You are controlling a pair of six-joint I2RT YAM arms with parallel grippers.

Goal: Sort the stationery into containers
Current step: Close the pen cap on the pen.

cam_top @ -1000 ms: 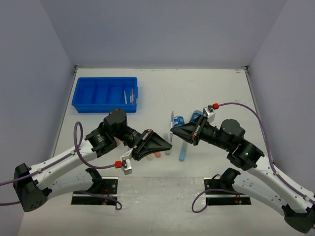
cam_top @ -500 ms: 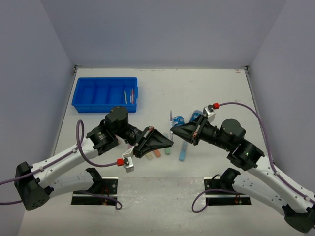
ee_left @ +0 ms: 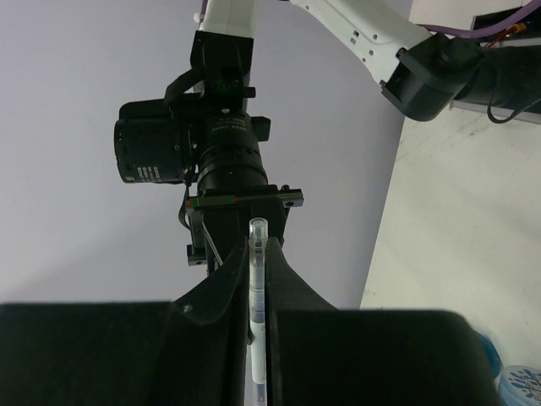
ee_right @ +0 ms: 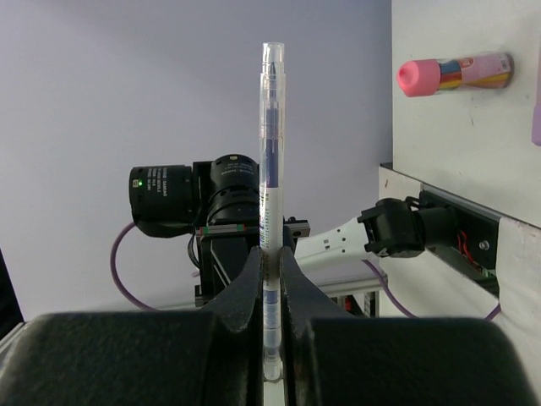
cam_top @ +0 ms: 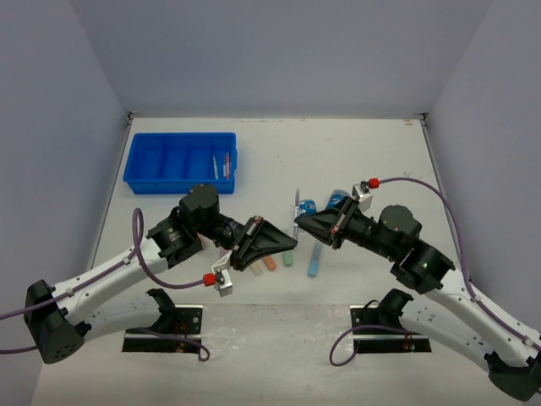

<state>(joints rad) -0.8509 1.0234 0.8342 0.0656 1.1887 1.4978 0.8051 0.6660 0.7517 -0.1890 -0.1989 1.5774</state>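
Clamping the same thin pen [ee_right: 271,169], left jaws and right jaws meet above the table [cam_top: 380,169]

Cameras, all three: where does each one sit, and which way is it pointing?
Top external: fixed above and behind the arms, looking down on the table and blue tray; both arms show.
Left wrist: on the left arm, facing the right arm's wrist; its own left gripper shows.
Right wrist: on the right arm, facing the left arm's wrist; its own right gripper shows.
Shared: both wrist views show one pen clamped between gripper fingers.
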